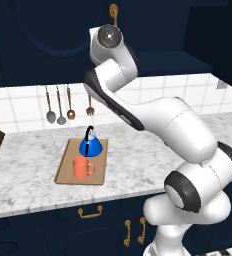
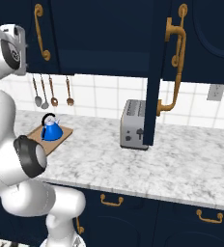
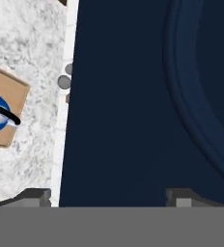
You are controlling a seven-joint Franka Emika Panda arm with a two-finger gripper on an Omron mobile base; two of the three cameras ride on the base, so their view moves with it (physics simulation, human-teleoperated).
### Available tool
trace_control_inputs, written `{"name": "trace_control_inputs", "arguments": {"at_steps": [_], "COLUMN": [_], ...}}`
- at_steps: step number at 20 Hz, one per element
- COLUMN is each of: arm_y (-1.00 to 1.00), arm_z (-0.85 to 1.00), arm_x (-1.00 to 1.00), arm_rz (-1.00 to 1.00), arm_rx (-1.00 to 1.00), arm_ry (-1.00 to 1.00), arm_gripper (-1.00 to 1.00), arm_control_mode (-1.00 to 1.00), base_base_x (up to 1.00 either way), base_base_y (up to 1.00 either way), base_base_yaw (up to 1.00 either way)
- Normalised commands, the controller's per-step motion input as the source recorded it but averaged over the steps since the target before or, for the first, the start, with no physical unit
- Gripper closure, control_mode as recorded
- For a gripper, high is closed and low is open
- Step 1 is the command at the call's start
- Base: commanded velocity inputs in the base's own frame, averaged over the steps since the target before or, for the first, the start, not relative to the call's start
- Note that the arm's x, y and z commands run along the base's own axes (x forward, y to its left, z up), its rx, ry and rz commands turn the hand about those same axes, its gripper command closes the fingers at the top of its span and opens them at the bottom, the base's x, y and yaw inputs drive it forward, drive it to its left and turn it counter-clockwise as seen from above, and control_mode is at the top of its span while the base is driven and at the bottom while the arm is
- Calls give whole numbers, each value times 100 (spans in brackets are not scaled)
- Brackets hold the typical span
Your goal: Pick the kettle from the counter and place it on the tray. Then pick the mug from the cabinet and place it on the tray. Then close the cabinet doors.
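Kettle: the kettle (image 1: pixel 91 145) stood on the tray (image 1: pixel 66 167), at its far end, upright, black handle arching over the blue body.
Mug: the mug (image 1: pixel 82 168) stood on the same tray, just in front of the kettle, handle turned to the right in the left base view.
Task stage: I judged both placings done; only the cabinet doors were left.
My gripper: my gripper (image 3: pixel 108 198) stood wide apart and held nothing; in the hand view its two fingertips (image 3: pixel 35 195) rose against a navy door panel (image 3: pixel 147 96) right ahead of them.
Open door: in the right base view one cabinet door (image 2: pixel 155 72) stood swung out edge-on over the counter (image 2: pixel 181 159), its brass bar handle (image 2: pixel 174 67) facing right, the toaster (image 2: pixel 133 124) just behind its lower end.
How a door would handle: I took it for a stiff, flat, hinged slab, heavy next to the mug, not fragile, its painted face likely slick.
Where to take it: I reckoned a flat push on the panel away from the hinge side would serve best, or the fingers closed round the bar handle; a grip on the bare face would likely slip.
Risk: I thought a fast swing could slam the door.
Uncertain: I could not tell whether my fingers touched the panel.
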Motion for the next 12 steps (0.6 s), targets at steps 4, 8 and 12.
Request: {"name": "trace_control_inputs", "arguments": {"at_steps": [4, 8, 12], "arm_y": [0, -6, -9], "arm_z": [-1, 0, 0], "arm_x": [-95, -98, -86], "arm_rz": [13, 8, 0], "arm_rx": [0, 0, 0], "arm_ry": [0, 0, 0], "arm_gripper": [-100, -100, -100], "arm_control_mode": [-100, -100, -100], "base_base_x": [0, 0, 0], "base_base_y": [0, 0, 0], "base_base_yaw": [0, 0, 0]}}
